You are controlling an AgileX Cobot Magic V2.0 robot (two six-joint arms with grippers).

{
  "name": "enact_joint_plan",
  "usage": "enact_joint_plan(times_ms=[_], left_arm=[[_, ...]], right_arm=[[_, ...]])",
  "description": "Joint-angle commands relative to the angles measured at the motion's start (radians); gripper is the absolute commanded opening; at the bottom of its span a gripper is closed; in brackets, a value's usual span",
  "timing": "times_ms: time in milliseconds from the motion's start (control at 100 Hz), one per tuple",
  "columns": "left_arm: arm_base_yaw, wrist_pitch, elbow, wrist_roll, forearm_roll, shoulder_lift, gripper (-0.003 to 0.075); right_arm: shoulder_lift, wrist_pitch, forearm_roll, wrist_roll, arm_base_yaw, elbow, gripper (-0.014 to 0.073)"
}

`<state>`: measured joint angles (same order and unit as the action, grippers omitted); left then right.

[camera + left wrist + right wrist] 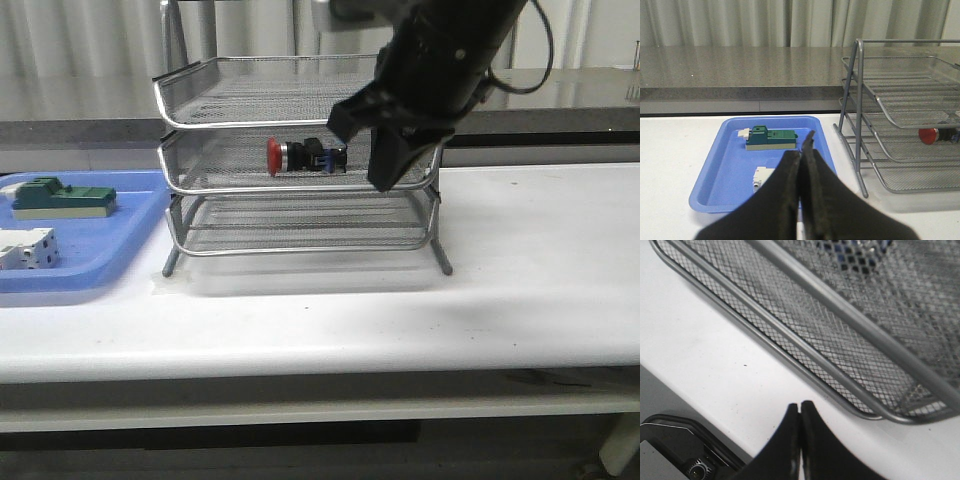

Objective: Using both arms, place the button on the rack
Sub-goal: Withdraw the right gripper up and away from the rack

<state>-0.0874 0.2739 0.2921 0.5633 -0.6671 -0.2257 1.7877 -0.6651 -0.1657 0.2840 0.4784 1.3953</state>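
The right gripper [800,412] has its jaws pressed together on nothing, held in front of the right part of the rack [300,130] at its middle tier. The left gripper [802,165] likewise has its jaws pressed together and bare, near the blue tray [730,165].

The button [305,155] lies on its side in the rack's middle tier, about at the centre, red head pointing left; the black and blue body trails right, toward the right gripper. A silver collar sits behind the head.

The blue tray, left of the rack, carries a green block [60,197] at its far side and white blocks [28,250] nearer.

Rack and tray stand on a white worktop [520,270], with a grey counter and pale curtains behind.
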Motion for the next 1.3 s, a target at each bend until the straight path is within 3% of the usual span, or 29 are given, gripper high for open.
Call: enact_joint_plan(times_ms=[0, 300, 650, 1030, 1290], left_arm=[[-0.004, -0.067, 0.027, -0.004, -0.021, -0.009, -0.0020], [-0.004, -0.067, 0.027, -0.004, -0.021, -0.009, -0.0020], [-0.004, -0.067, 0.027, -0.004, -0.021, -0.009, -0.0020], [-0.004, -0.067, 0.027, -0.004, -0.021, -0.009, -0.0020], [-0.004, -0.067, 0.027, -0.004, -0.021, -0.009, -0.0020]], right_arm=[[-0.107, 0.004, 0.013, -0.019, -0.020, 0.025, -0.0061], [-0.363, 0.012, 0.023, -0.055, -0.169, -0.102, -0.0061], [-0.741, 0.127, 0.026, -0.083, -0.359, -0.395, -0.0061], [-1.135, 0.195, 0.026, -0.084, -0.373, -0.709, -0.0061], [-1.312, 0.127, 0.026, -0.084, -0.373, -0.766, -0.0061]])
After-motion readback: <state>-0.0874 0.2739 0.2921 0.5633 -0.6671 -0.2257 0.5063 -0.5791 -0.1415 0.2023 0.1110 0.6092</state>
